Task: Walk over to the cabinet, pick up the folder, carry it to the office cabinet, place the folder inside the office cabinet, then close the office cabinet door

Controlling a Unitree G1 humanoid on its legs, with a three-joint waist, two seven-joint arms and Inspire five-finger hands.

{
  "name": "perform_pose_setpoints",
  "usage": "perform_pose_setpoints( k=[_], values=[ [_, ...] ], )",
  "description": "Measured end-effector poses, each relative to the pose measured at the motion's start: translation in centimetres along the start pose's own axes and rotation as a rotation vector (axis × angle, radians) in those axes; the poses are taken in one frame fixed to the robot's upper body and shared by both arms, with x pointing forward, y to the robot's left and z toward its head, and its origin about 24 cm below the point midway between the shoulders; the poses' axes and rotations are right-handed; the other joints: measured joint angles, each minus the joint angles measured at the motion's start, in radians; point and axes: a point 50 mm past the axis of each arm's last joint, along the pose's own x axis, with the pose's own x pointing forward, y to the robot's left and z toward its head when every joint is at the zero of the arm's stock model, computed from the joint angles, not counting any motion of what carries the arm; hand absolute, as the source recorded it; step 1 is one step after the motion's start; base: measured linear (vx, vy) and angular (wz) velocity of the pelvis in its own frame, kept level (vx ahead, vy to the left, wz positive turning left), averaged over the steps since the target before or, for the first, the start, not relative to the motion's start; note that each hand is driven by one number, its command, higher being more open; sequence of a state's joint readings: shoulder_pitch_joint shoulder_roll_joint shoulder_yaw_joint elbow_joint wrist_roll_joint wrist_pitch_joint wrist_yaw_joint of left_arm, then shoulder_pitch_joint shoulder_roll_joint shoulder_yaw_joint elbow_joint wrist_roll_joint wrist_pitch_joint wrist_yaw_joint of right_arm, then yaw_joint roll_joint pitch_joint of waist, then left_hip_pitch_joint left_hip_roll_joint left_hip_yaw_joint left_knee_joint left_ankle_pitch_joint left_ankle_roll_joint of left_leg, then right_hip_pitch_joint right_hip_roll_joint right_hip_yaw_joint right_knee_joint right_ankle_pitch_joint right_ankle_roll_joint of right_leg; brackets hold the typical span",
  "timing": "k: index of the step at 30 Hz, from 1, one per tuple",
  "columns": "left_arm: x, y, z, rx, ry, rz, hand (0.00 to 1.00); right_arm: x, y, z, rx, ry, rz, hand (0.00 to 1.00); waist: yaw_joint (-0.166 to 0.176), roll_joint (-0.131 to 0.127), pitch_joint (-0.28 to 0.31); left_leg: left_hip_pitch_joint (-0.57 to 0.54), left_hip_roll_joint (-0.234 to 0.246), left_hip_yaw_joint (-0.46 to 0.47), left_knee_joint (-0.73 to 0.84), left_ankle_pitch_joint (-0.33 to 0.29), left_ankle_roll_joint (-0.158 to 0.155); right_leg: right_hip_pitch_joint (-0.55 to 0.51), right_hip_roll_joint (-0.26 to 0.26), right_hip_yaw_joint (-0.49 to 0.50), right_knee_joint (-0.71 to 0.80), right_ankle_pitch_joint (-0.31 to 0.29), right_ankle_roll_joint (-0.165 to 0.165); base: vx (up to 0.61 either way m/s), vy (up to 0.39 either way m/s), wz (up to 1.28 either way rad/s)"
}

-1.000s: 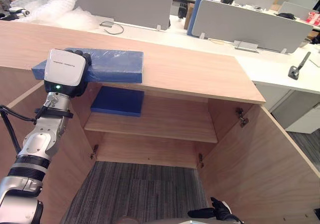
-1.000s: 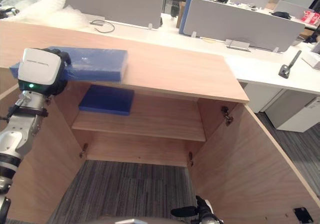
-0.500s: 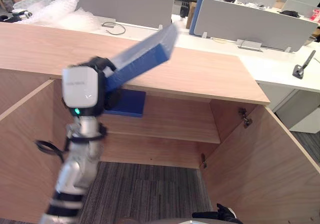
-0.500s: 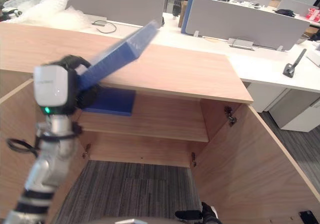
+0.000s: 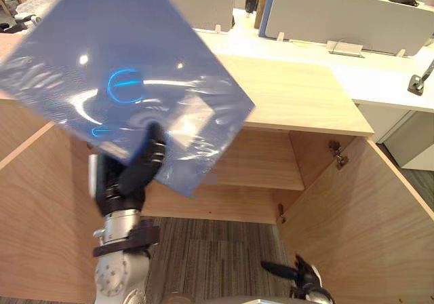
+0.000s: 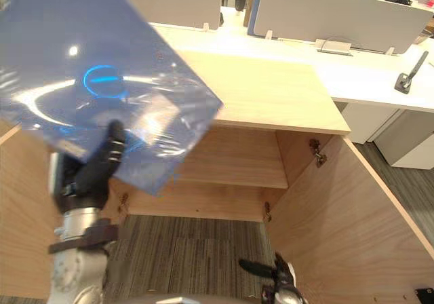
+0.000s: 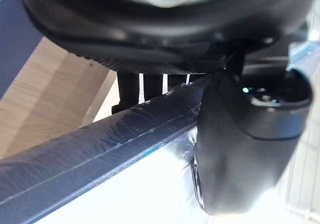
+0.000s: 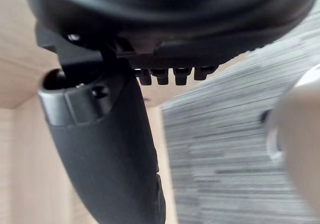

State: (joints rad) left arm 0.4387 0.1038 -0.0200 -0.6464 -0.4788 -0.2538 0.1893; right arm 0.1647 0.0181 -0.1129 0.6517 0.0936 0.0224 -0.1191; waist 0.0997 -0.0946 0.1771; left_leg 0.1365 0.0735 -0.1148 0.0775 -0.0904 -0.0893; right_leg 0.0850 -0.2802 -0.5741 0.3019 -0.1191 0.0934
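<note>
- Folder [image 5: 122, 80]: flat blue square in glossy, crinkled plastic wrap, held tilted at ten o'clock.
- Left hand [image 5: 125, 180]: thumb and fingers pinch the folder's lower edge.
- Right hand [image 5: 302, 277]: five o'clock, fingers loosely straight, empty, above ribbed grey carpet [image 5: 217, 250].
- Cabinet [image 5: 298, 100]: pale wood grain, doors open.

Glossy plastic-wrapped blue folder [image 5: 129, 87], matt light wood cabinet [image 5: 298, 100], ribbed grey carpet [image 5: 217, 250]

One folder [image 5: 129, 80] is hanging before one cabinet [image 5: 298, 100]. Two doors [image 5: 366, 229] are standing open at the cabinet's sides. Two hands, left hand [image 5: 125, 178] and right hand [image 5: 302, 277], are showing before it.
</note>
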Motion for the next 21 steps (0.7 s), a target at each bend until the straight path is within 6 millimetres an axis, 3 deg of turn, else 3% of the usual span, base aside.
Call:
perform_pose_setpoints(
  k=[4,6,9,12,15,21],
  values=[
    [-0.6,-0.5,1.0,-0.095,-0.036,-0.003,0.0,-1.2,2.5,6.5,0.112,-0.281,0.078,1.0,0.004,0.003,-0.006,-0.011,-0.007,-0.002,0.003,0.0,0.002,-0.002,-0.002,-0.003,-0.015,0.011,0.005,-0.01,0.004,0.02],
    [-1.0,-0.8,0.9,-0.112,-0.023,-0.012,0.0,-3.0,2.9,10.8,0.158,-0.482,0.07,1.0,0.002,0.012,-0.011,-0.014,-0.009,-0.002,0.004,0.0,0.003,-0.004,-0.003,-0.003,-0.021,0.016,0.008,0.0,0.0,0.0],
    [-1.5,-1.1,0.5,-0.128,0.009,-0.011,0.0,-6.9,2.4,16.4,0.244,-0.789,0.045,1.0,-0.003,0.017,-0.015,-0.011,-0.008,0.001,0.004,0.0,0.003,-0.005,-0.002,-0.002,-0.024,0.018,0.009,0.0,0.0,-0.01],
    [-1.9,-1.2,0.2,-0.125,0.038,-0.006,0.0,-10.8,2.3,20.4,0.283,-1.048,0.02,1.0,-0.008,0.017,-0.016,-0.002,-0.007,0.014,0.003,0.0,0.002,-0.004,-0.001,0.009,-0.024,0.018,0.009,0.0,-0.002,-0.1],
    [-1.9,-1.3,0.3,-0.086,0.038,-0.021,0.0,-13.5,2.4,23.2,0.342,-1.234,0.058,1.0,-0.019,0.016,-0.02,0.004,-0.007,0.021,0.003,-0.001,0.003,-0.003,-0.001,0.018,-0.024,0.021,0.008,-0.03,-0.004,-0.09],
    [-1.9,-1.4,0.4,-0.023,0.028,-0.092,0.0,-16.4,2.4,27.0,0.493,-1.445,0.279,1.0,-0.019,0.02,-0.059,0.001,-0.008,0.024,0.005,-0.003,0.007,-0.005,-0.001,0.023,-0.02,0.022,0.008,-0.04,-0.008,-0.02]
  ],
)
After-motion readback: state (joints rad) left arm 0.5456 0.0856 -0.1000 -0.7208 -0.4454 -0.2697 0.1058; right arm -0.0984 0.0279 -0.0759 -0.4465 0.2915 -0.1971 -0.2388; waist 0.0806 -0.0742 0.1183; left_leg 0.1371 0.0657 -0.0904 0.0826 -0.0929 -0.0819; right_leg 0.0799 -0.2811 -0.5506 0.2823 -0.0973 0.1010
